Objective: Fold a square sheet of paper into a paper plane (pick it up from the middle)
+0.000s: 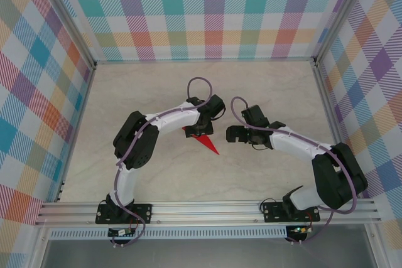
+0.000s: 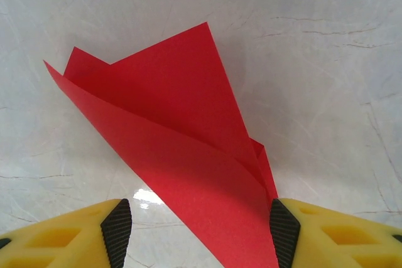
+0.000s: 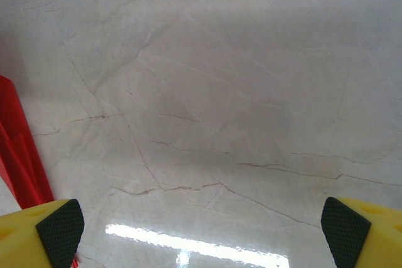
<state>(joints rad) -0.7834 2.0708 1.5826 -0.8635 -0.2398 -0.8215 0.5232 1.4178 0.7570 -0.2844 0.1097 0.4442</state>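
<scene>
Paper plane (image 1: 206, 144), tip diagonally near-right

On table (image 1: 157, 86) — paper plane (image 1: 206, 144) (centre).

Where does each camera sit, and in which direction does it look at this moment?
Top external: above and behind the arm bases, looking down on the table; both arms, left gripper, right gripper and folded red paper show.
Left wrist: on the left arm, looking down at the paper between its open fingers.
Right wrist: on the right arm, facing the tabletop; open fingers below.
Shared: all views show the paper.
</scene>
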